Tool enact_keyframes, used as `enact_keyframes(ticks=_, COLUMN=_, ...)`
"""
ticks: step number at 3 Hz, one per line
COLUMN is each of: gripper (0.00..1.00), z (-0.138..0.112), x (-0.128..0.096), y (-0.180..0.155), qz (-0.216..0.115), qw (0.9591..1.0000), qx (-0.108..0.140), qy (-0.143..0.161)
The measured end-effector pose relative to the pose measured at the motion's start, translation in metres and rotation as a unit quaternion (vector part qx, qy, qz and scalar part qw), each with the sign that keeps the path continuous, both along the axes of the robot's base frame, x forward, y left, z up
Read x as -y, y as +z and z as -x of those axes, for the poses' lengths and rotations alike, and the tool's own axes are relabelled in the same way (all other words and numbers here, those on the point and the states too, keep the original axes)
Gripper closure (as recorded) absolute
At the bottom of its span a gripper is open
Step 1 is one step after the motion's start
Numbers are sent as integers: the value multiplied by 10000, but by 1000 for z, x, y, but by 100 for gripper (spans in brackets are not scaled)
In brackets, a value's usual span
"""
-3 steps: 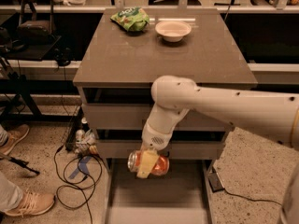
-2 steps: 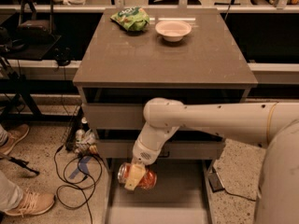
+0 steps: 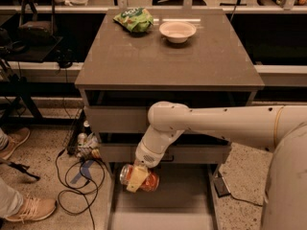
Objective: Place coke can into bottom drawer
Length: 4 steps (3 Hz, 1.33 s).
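Gripping the can (image 3: 150, 181) sideways in my hand (image 3: 136, 178), long axis nearly level, I hang it over the open bottom drawer (image 3: 177, 198), straight below.

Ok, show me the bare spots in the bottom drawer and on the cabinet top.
The bottom drawer is bare right of the hand, which holds the coke can over its left side. The cabinet top is bare in front of the snack bag and bowl, which crowd the back edge.
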State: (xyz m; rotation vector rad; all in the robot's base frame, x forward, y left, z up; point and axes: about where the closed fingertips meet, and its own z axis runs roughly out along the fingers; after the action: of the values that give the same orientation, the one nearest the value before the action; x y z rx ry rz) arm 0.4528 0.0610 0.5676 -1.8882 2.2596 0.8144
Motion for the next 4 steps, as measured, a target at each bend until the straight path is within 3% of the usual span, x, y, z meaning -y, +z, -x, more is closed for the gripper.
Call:
enact_keyframes(ticks=1, gripper=100, z=-1, x=-1, y=-19, qz=186, qw=9996, qx=30, qy=-227)
enact_keyframes(ticks=2, gripper=100, z=4, x=14, y=-96, qz=583, qw=9941, qx=-98, qy=-905)
enact_keyframes(ticks=3, gripper=100, z=-3, x=29, y=-177, qz=582, qw=9858, qx=-197, qy=-1564)
enact_keyframes(ticks=4, gripper=98, z=-11, x=37, y=-264, qz=185, qw=9711, qx=-378, qy=-2350)
